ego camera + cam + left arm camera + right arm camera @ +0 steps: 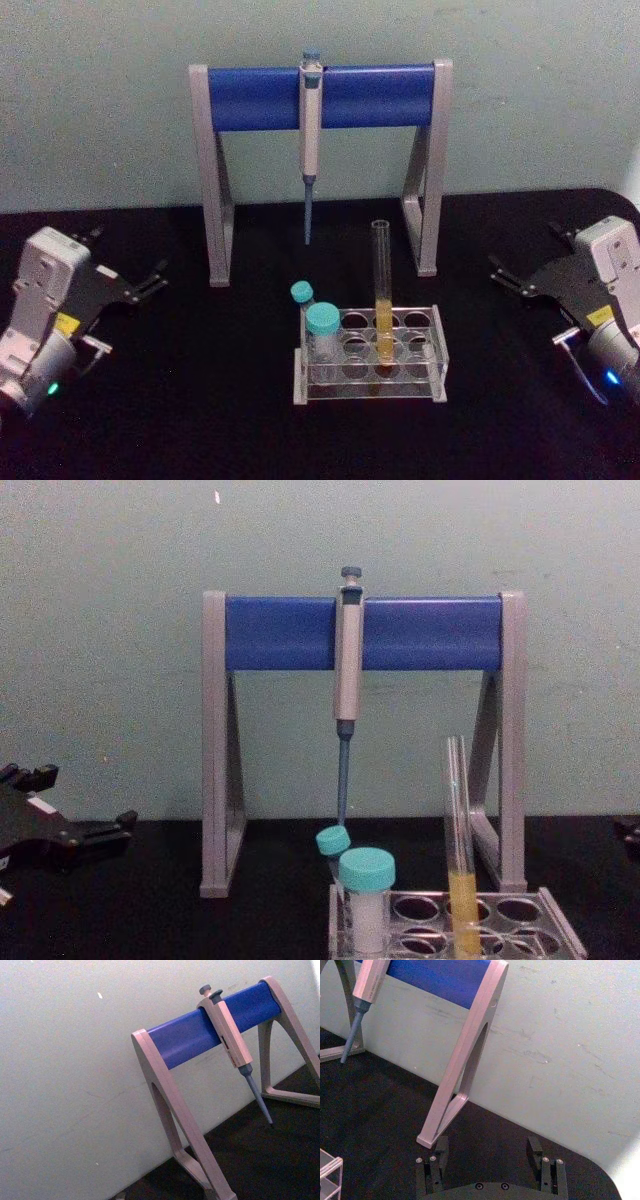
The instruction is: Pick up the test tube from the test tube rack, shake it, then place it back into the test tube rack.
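Note:
The test tube (383,300) stands upright in the test tube rack (437,345), in a hole right of the middle, with yellow-orange liquid in its lower part. From the chest view, the test tube (458,820) rises well above the test tube rack (560,935). My left gripper (152,279) rests open at the far left of the table, well away from the rack. At the far right my right gripper (505,272) is also open, with nothing between its fingers (440,1150). A corner of the rack (330,1170) shows in the right wrist view.
Two teal-capped vials (323,325) (302,292) sit in the rack's left end. Behind the rack stands a grey-and-blue pipette stand (250,97) with a pipette (310,150) hanging from its bar. Bare black table lies on both sides of the rack.

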Motion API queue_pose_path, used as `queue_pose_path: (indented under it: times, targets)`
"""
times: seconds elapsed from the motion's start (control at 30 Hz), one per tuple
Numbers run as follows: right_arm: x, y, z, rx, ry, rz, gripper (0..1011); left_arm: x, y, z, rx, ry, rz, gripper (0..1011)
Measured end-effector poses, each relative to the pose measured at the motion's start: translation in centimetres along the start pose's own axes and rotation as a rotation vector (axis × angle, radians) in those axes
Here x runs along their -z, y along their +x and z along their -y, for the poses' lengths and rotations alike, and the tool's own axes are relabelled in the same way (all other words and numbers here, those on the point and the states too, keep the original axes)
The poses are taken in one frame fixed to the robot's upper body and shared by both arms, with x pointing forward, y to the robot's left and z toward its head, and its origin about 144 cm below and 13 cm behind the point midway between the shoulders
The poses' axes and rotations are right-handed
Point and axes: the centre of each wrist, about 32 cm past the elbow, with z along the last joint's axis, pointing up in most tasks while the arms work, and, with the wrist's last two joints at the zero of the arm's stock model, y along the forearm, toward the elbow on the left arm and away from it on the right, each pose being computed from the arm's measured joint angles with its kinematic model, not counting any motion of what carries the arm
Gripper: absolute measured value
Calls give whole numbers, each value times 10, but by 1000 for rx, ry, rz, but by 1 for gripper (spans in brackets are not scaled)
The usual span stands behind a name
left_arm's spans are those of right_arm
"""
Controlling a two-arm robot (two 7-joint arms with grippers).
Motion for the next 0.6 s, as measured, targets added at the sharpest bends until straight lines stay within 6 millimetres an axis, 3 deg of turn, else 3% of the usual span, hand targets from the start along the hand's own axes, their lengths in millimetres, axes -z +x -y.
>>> queue_pose_path:
  times: [0.6]
  targets:
    - [0,0,0,0,0,0,1000,0,0,0,0,0,0,1010]
